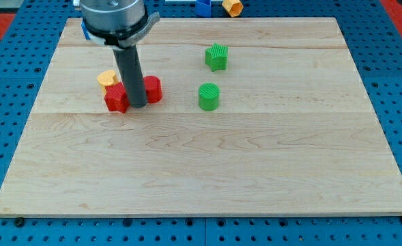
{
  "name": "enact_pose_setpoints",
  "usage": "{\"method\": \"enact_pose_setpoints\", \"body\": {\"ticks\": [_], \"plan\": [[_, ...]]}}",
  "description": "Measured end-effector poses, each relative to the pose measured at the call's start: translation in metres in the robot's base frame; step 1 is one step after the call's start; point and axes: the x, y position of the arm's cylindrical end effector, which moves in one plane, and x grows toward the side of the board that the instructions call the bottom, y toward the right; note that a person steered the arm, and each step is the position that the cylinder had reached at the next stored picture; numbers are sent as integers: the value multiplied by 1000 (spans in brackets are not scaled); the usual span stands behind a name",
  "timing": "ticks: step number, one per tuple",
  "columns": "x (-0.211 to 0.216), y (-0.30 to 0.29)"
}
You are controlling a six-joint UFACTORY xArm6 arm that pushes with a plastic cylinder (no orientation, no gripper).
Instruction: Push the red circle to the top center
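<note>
The red circle [152,89] lies on the wooden board [207,171] at the view's upper left, just right of my rod. My tip [138,105] rests on the board between the red circle and a red star-shaped block [116,98], touching or nearly touching both. A yellow block [106,78] sits just above the red star, left of the rod. The rod hides part of both red blocks.
A green star-shaped block [216,57] and a green circle [209,96] lie right of the red circle. Off the board at the view's top are a blue block [202,7] and an orange block [232,7]. A blue pegboard surrounds the board.
</note>
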Motion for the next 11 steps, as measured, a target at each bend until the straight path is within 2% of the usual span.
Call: {"method": "enact_pose_setpoints", "body": {"ticks": [2, 3, 4, 5, 6, 7, 9, 11], "plan": [[-54, 0], [-28, -11], [-4, 9], [-19, 55], [-55, 53], [-54, 53], [-56, 0], [-110, -10]]}}
